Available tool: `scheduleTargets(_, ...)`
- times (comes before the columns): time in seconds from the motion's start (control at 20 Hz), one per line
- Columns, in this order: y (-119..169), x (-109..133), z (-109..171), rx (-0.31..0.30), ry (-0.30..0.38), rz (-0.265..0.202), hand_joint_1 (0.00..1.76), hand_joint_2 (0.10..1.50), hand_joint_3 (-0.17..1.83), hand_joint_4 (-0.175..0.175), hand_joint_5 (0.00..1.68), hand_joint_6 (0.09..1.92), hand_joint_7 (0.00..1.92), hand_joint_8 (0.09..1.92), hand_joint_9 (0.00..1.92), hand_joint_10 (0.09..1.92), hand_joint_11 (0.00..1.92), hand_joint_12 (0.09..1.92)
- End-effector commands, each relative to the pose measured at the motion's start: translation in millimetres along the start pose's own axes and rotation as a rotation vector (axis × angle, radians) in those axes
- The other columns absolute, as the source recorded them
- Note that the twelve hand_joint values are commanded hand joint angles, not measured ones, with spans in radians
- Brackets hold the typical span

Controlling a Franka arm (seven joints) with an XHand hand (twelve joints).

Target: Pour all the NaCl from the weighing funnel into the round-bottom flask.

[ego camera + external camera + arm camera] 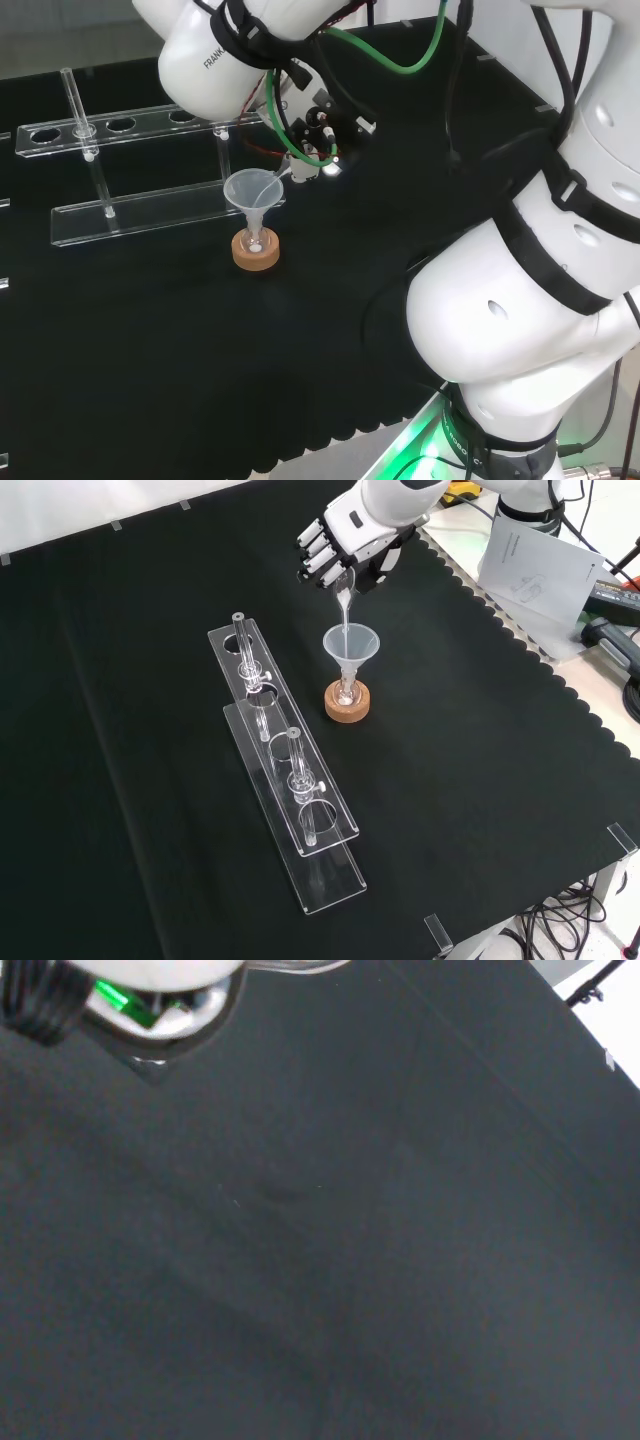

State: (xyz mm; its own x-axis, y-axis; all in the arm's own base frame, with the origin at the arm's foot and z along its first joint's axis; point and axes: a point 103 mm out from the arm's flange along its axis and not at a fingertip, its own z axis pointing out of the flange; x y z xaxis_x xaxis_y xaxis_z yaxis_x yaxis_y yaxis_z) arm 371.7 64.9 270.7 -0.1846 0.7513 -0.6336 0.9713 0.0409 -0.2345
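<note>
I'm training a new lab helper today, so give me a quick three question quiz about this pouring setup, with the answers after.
1. True or false: the hand holds the weighing funnel tilted over the clear funnel.
2. What does the flask sit on? A) a red ribbed ring B) a cork ring C) the bare cloth
3. In the front view, on which side of the cork ring does the clear rack lie?

Key: 1 true; 2 B; 3 left.
</note>
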Motion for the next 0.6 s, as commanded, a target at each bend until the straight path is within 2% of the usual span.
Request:
scheduleTargets(0.05,1,1,-4,-0.003,-0.033,-0.003,1.12,0.64,0.68,0.175,1.28,0.68,0.57,0.64,0.98,0.30,0.80,1.04)
scheduleTargets(0.6,-3,1,-14,-0.006,-0.073,-0.002,1.12,0.64,0.68,0.175,1.28,0.68,0.57,0.64,0.98,0.30,0.80,1.04)
